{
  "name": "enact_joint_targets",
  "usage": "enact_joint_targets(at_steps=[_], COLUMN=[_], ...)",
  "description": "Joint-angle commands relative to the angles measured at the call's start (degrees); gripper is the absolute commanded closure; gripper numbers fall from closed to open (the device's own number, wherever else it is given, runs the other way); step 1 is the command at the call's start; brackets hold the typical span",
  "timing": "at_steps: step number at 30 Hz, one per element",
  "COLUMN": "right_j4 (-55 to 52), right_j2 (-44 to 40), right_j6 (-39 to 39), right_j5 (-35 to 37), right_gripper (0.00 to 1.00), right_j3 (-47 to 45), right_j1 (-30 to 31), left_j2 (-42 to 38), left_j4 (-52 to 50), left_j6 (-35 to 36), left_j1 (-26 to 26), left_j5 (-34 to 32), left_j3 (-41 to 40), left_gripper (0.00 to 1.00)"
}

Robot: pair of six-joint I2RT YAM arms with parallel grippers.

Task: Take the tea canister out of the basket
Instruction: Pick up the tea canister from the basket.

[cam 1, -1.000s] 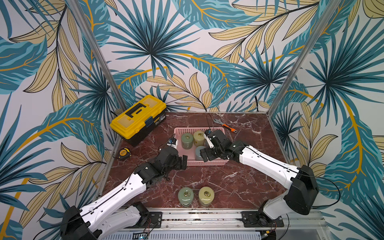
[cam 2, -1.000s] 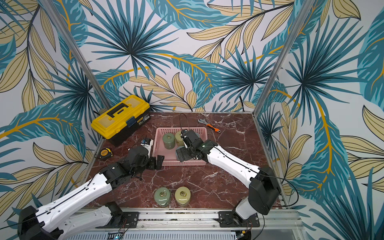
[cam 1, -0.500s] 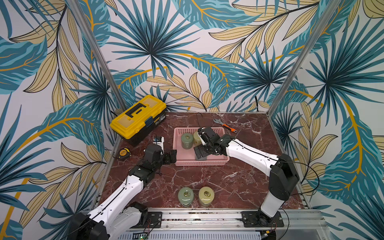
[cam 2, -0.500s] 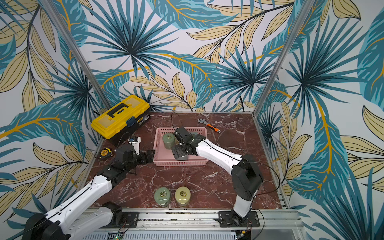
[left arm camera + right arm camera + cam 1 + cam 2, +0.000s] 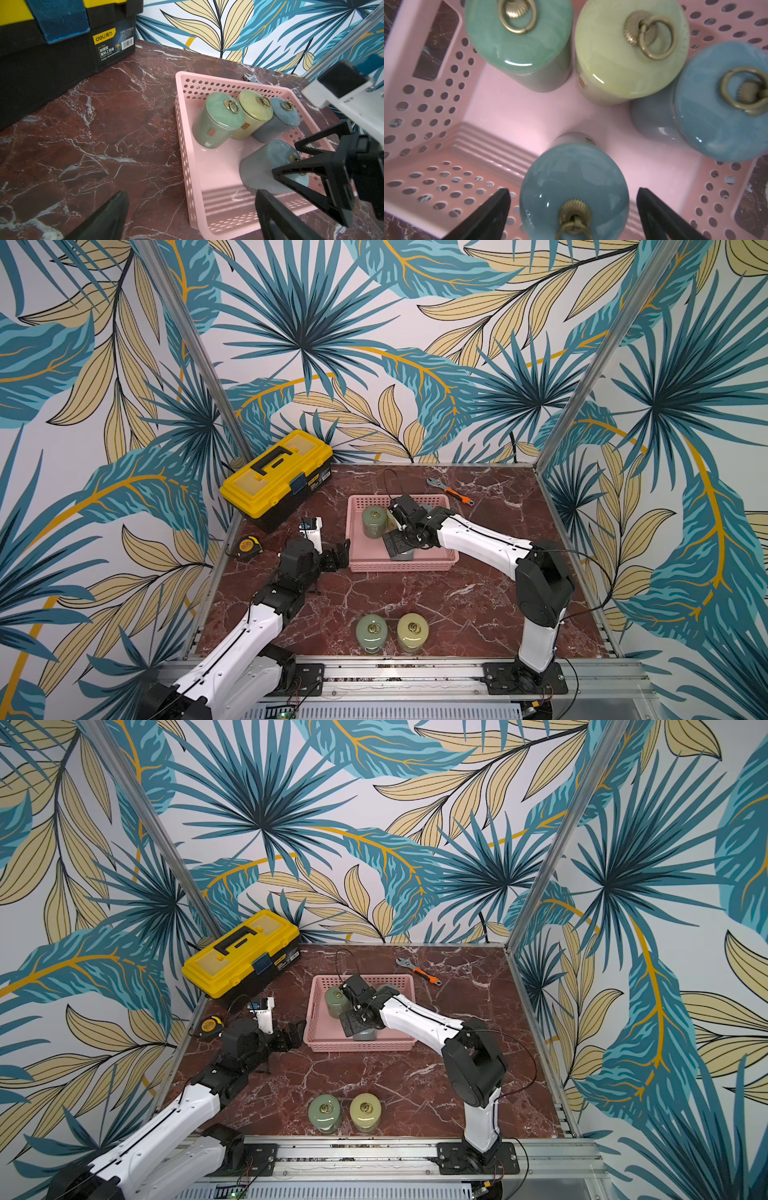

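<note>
The pink basket (image 5: 399, 568) (image 5: 182, 133) holds several tea canisters with brass ring lids. A green (image 5: 218, 122), a yellow (image 5: 252, 110) and a blue one (image 5: 284, 116) stand along its far side. Another blue canister (image 5: 571, 178) (image 5: 402, 556) stands alone near the front wall. My right gripper (image 5: 573, 193) (image 5: 401, 543) hangs open over this canister, one finger on each side of the lid, not touching. My left gripper (image 5: 191, 195) (image 5: 343, 558) is open, raised beside the basket's front left corner, its fingers clear of the wall.
A yellow-and-black toolbox (image 5: 276, 475) sits at the back left, with a tape measure (image 5: 248, 545) in front of it. A wrench (image 5: 451, 490) lies behind the basket. A green canister (image 5: 371, 632) and a yellow canister (image 5: 412, 630) stand on the marble near the front edge.
My right gripper has slid left inside the basket to above the front blue canister, its elbow folding inward. The left arm has drawn back; its gripper stays by the basket's left corner. Both remain open.
</note>
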Motion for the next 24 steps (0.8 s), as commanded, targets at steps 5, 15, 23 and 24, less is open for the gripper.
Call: enact_joint_targets(at_steps=[5, 15, 23, 24], right_j4=[-1.41, -1.32, -1.41, -1.50], right_j2=[2.67, 4.94, 4.70, 4.64], right_j6=[1.21, 1.14, 1.15, 1.09], right_j5=[2.58, 1.90, 1.48, 1.33], right_gripper=[0.01, 0.03, 0.23, 0.26], right_j3=[1.02, 2.01, 1.74, 1.74], right_j1=[0.24, 0.28, 0.15, 0.16], left_j2=[-1.15, -1.15, -1.05, -1.02], left_j4=[1.73, 1.33, 1.38, 1.46], left_j6=[1.07, 1.32, 1.45, 1.50], left_j1=[0.37, 0.29, 0.29, 0.29], left_j5=[-0.36, -0.62, -0.96, -1.05], left_j3=[-1.35, -1.35, -1.43, -1.43], left_gripper=[0.00, 0.00, 0.00, 0.00])
